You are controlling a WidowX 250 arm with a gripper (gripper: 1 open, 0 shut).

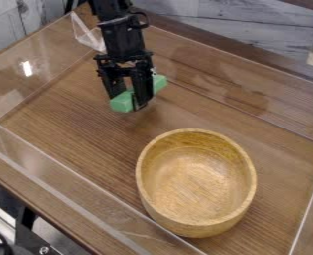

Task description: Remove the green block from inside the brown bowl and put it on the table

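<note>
The green block sits low over the table, left of and behind the brown bowl. My gripper points steeply down with its black fingers pressed against both sides of the block. Green shows below the fingertips and beside the right finger. The gripper is shut on the block, whose lower edge is at or just above the wood. The bowl stands upright at the front right and its inside is bare.
Clear plastic walls run along the table's edges at the left, front and back. A grey wood-plank surface lies beyond the far wall.
</note>
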